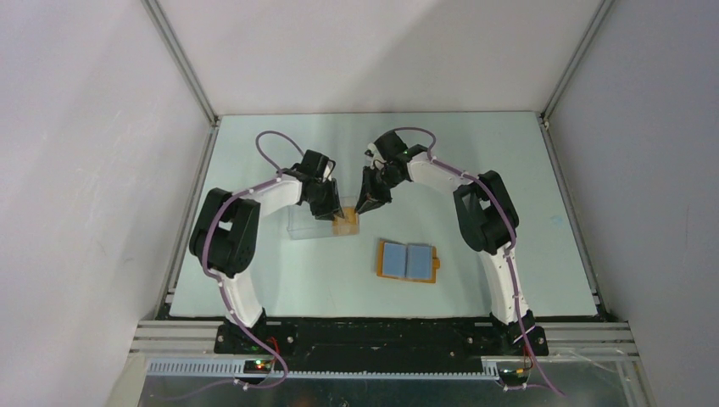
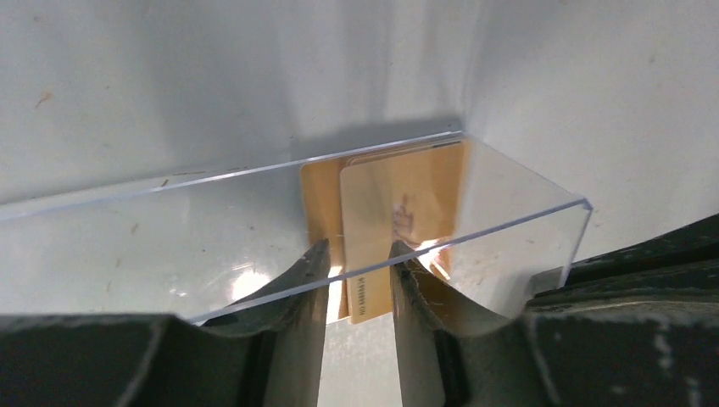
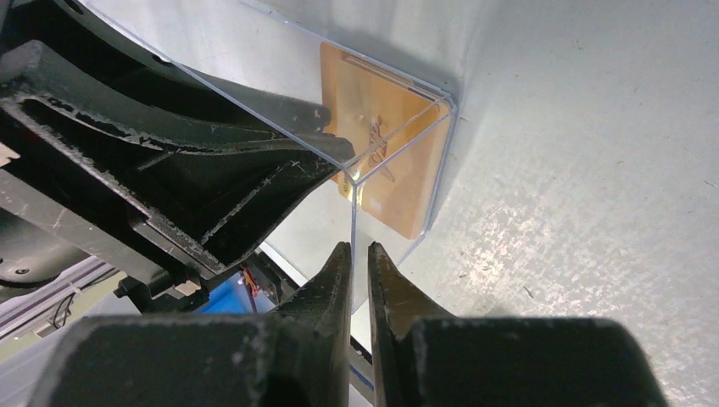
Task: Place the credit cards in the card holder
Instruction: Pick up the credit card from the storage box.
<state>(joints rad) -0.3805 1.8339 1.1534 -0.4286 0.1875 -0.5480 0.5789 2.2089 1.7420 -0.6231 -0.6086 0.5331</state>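
Note:
The credit cards point(image 2: 398, 203) are tan-orange and lie stacked inside the end of a clear plastic case point(image 2: 509, 203) on the table. My left gripper point(image 2: 359, 250) is open, its fingers reaching behind the case's wall on either side of the top pale card's near end. The right finger touches that card and a gap shows at the left one. My right gripper point(image 3: 358, 248) is shut on the case's wall at its corner point(image 3: 352, 203), with the cards point(image 3: 398, 161) just beyond. The card holder point(image 1: 407, 261) lies open, its blue panels up, nearer the arm bases.
In the top view both arms meet over the case point(image 1: 307, 225) at the table's middle. The left arm's black fingers point(image 3: 237, 127) fill the left of the right wrist view. Grey walls and aluminium rails ring the table point(image 1: 509, 161).

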